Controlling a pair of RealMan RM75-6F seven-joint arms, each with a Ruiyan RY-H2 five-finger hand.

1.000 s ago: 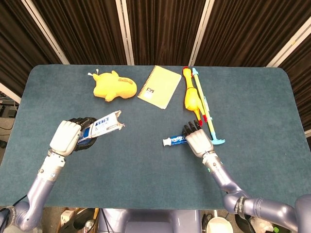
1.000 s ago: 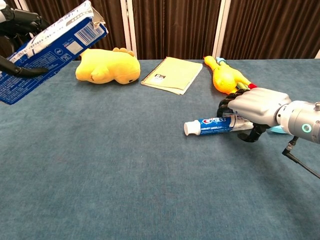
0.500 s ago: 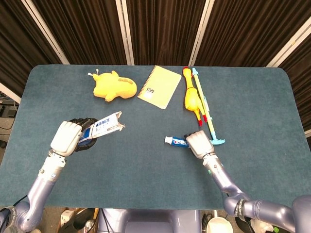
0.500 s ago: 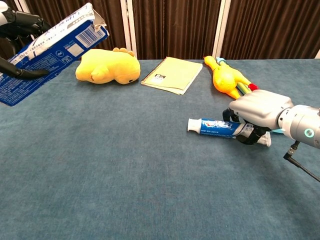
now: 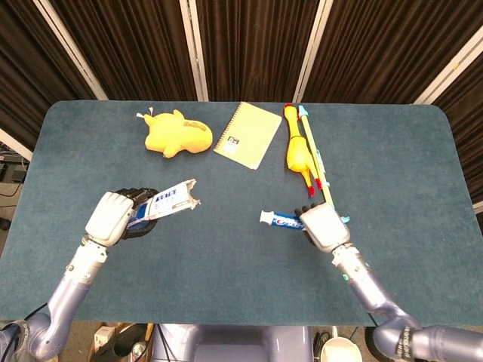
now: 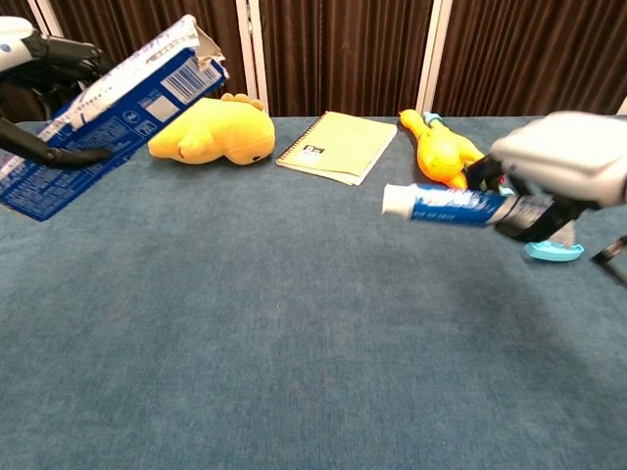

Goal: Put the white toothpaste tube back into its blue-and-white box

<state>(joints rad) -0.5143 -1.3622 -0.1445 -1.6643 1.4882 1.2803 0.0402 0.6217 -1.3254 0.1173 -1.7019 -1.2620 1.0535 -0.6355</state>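
White at its cap and blue along its printed body, the toothpaste tube hangs above the table, off the cloth, lying roughly level with its cap pointing left. The right hand grasps it by the tail end, fingers curled around the rear part, so most of the tube sticks out to the left of the hand. In the head view the tube shows just left of the hand, right of the table's middle and on the near half.

Blue and white with small print and a barcode near its mouth, the box is a long carton held aloft at the left. The left hand grips its near, lower end, dark fingers wrapped around it. The box tilts, its open end raised and turned toward the right, with a torn-looking flap standing up there. From above, the open end faces the tube's cap across a clear gap; the two are well apart.

At the far side lie a yellow plush toy, a yellow spiral notebook and a rubber chicken beside a long thin stick, whose pale blue end shows near the right hand.
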